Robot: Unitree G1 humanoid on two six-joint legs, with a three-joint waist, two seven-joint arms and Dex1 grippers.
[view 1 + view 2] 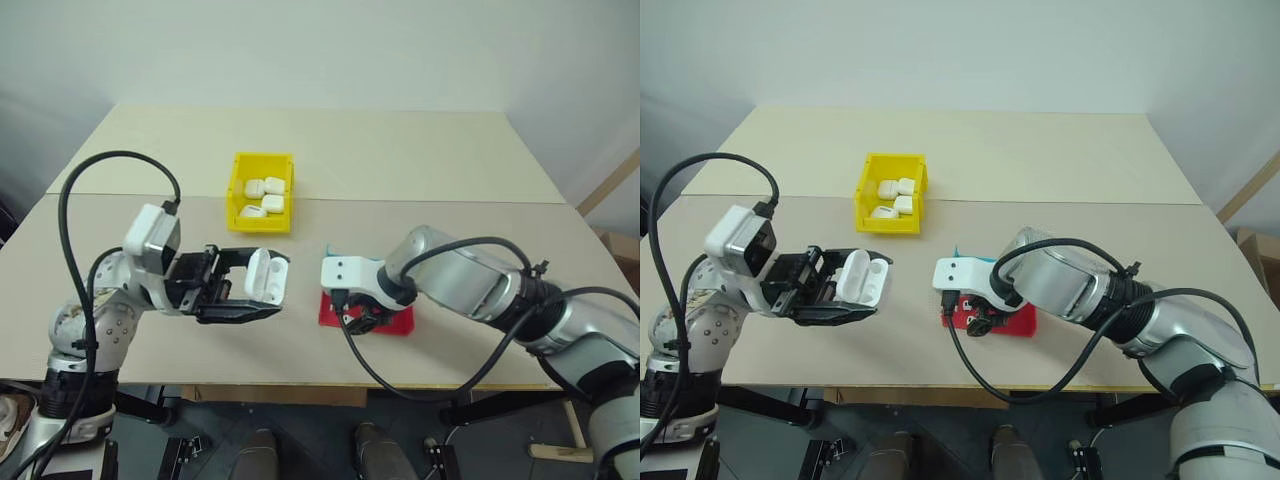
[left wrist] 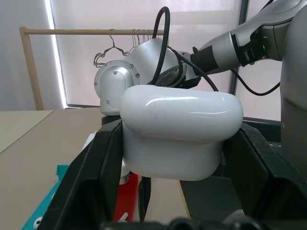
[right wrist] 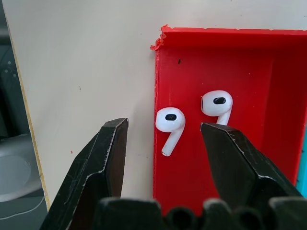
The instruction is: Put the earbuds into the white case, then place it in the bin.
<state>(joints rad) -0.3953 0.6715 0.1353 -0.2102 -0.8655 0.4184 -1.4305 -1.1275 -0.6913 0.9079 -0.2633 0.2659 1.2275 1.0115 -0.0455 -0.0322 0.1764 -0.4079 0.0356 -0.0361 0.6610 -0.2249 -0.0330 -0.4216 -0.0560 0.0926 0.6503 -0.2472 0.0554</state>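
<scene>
My left gripper [image 1: 281,286] is shut on the white case [image 1: 266,275], held above the table with its lid flipped open. In the left wrist view the case [image 2: 180,130] is clamped between both fingers [image 2: 91,177]. Two earbuds [image 3: 170,122] [image 3: 217,104] lie side by side in the red tray [image 3: 240,62], apart from each other. My right gripper [image 3: 164,125] points down over them, open, its fingers either side of the nearer earbud, one finger past the tray's edge. In the head view the right gripper [image 1: 362,318] hangs over the tray [image 1: 398,322]. The yellow bin [image 1: 258,225] stands beyond the case.
Several creamier cases [image 1: 264,195] lie inside the bin. A blue part of the tray [image 1: 331,250] shows behind my right wrist. The table's front edge [image 1: 300,385] runs close below both arms, and a seam [image 1: 450,201] crosses the tabletop under the bin.
</scene>
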